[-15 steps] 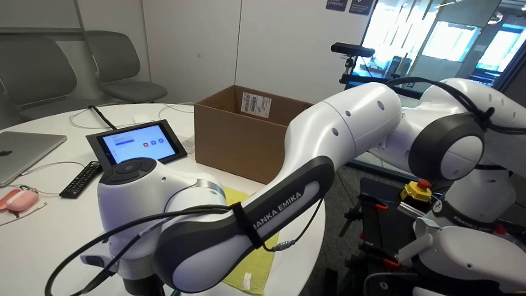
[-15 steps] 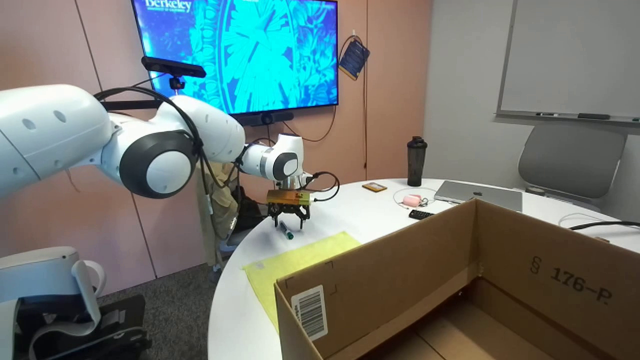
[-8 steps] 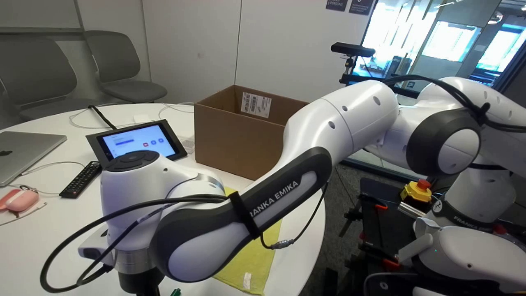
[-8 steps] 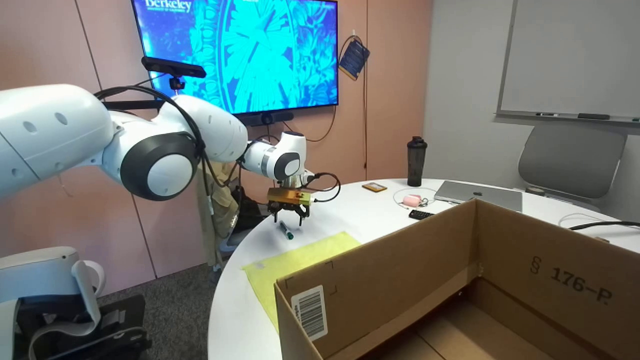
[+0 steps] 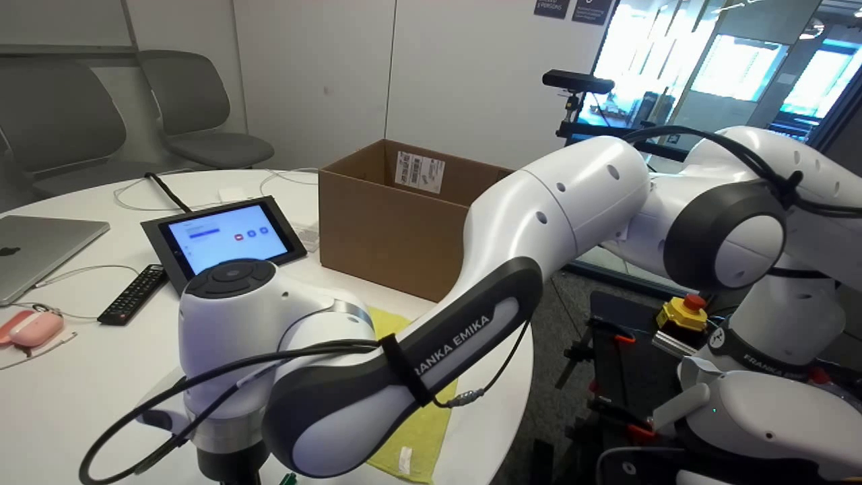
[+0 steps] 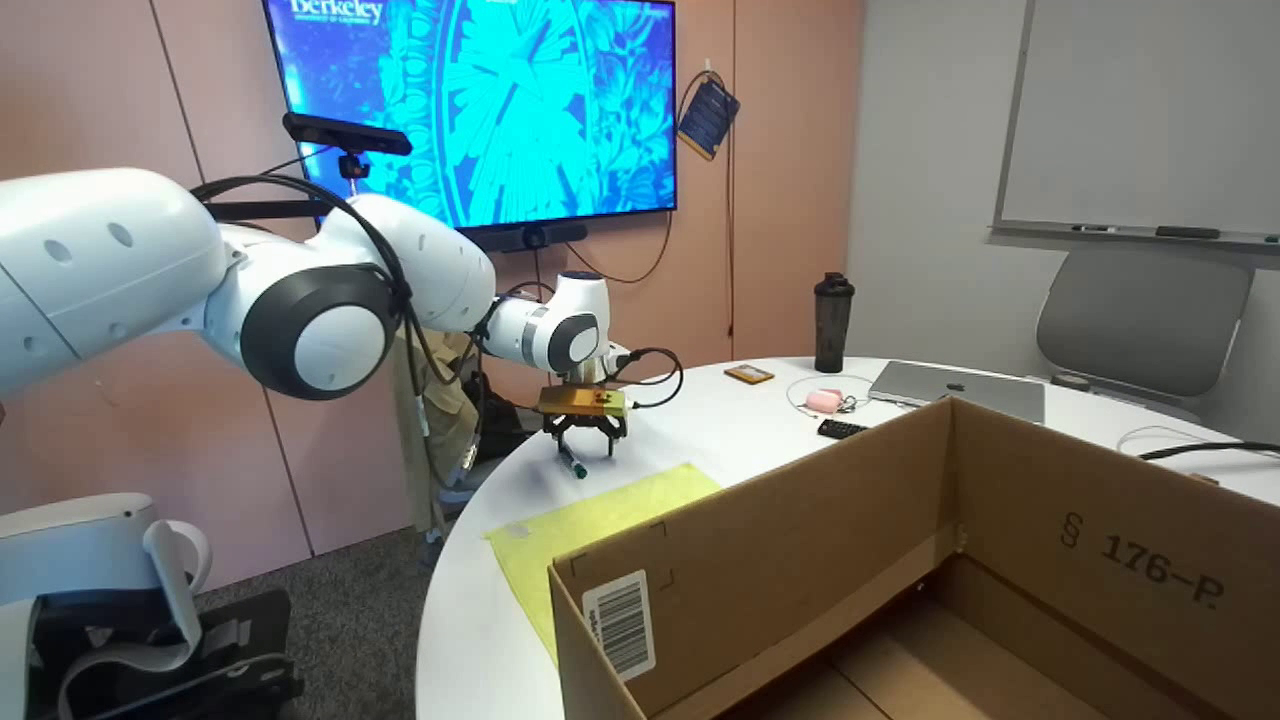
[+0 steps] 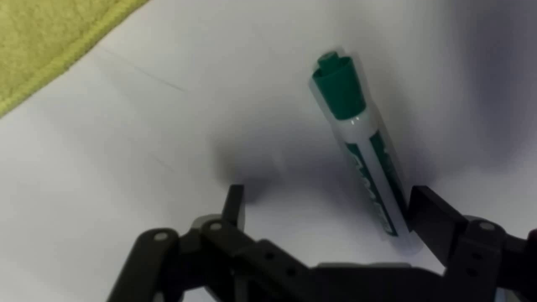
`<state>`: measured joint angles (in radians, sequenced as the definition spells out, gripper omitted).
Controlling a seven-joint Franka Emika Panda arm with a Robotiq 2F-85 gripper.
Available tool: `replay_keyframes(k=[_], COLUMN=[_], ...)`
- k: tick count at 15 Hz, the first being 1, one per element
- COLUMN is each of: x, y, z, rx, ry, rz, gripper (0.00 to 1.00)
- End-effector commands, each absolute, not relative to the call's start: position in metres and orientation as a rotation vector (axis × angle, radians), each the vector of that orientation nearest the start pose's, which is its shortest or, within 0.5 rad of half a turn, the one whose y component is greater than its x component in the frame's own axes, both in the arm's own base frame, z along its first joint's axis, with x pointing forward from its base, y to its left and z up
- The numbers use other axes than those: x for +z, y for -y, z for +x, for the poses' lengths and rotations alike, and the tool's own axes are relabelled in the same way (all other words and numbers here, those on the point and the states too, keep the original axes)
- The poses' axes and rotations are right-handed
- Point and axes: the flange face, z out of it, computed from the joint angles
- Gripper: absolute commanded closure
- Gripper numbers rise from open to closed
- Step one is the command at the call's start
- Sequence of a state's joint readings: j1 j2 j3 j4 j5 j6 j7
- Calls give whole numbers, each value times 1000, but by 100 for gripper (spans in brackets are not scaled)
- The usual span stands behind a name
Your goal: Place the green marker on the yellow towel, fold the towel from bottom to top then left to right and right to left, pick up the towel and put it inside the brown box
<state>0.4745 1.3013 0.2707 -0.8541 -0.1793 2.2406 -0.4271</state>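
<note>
Green-capped marker [image 7: 366,147] lay flat on the white table [image 6: 470,640], nr but clear of the yellow towel [image 6: 592,524]. Robotiq gripper [image 7: 327,198] hung low above, w/ fingers spread wide, one right by the butt end; couldn't tell if touching. Brown cardboard box [image 5: 394,232] stood open-topped nearby.

the towel [image 7: 48,37] is rough cloth, marker [image 7: 367,152] smooth plastic, box [image 5: 394,232] cardboard.

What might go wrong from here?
Closing the open gripper may shove the green marker, which lies beside one finger rather than centred. The grip would fall near its capless end, so lifting might tilt it. Later, folding the yellow towel could bump the nearby brown cardboard box.
</note>
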Motion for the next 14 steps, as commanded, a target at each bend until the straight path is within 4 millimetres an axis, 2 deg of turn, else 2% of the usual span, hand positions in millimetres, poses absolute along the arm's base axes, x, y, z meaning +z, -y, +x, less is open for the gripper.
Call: replay_keyframes(k=[1, 7, 9, 14], x=[112, 113, 107, 106], y=[-460, -460, -455, -450], z=[638, 628, 625, 619], rx=[-187, -214, -214, -192], ry=[1573, 1557, 1534, 1502], rz=[-2627, -2662, -2694, -2760], gripper=[0, 0, 27, 65])
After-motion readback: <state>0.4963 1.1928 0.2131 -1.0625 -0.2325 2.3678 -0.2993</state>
